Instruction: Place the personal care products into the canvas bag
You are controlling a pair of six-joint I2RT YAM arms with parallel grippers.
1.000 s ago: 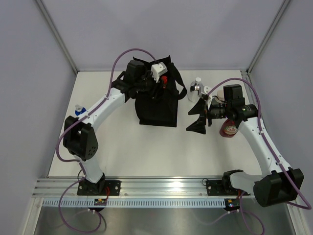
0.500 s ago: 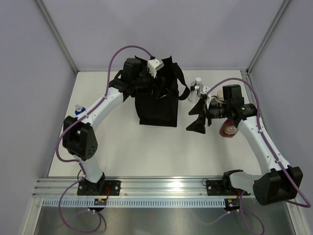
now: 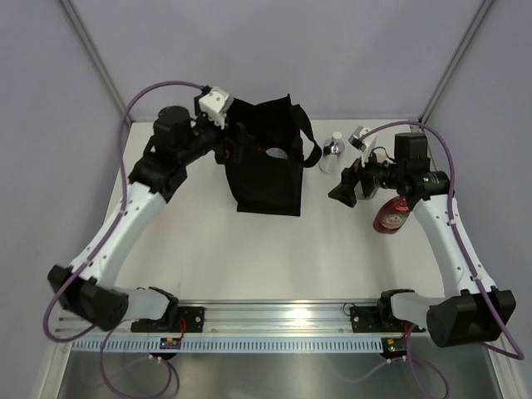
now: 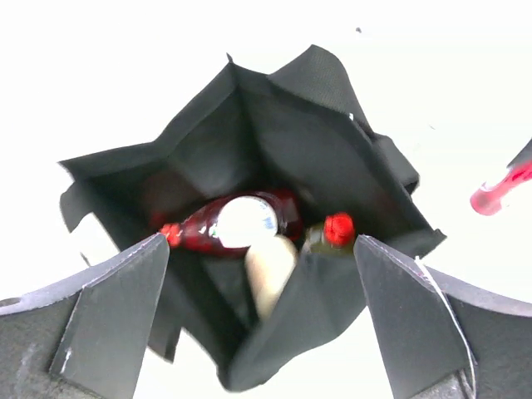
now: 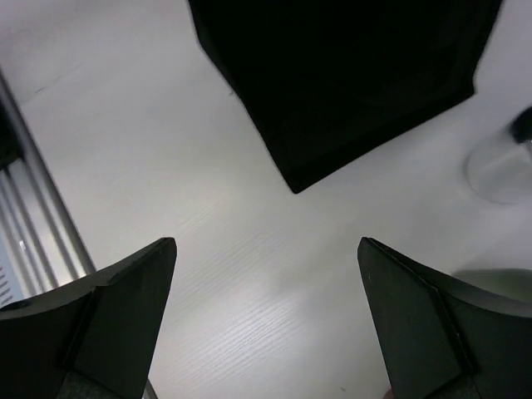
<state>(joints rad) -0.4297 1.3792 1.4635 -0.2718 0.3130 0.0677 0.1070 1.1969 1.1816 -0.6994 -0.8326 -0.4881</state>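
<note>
No writing could be read anywhere. A dark red bottle [image 3: 391,218] on the surface [image 3: 249,241] near the right arm bore a pale label, its print too small to make out. A second dark red bottle [image 4: 237,223] inside the black bag [image 4: 316,108] showed a white oval label, washed out blank.

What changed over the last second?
The left pincer let go of the red-capped bottle into the canvas bag and drew back to the left. The right pincer, open throughout, edged slightly farther away. Bag, silver bottle and dark red bottle stayed put.
</note>
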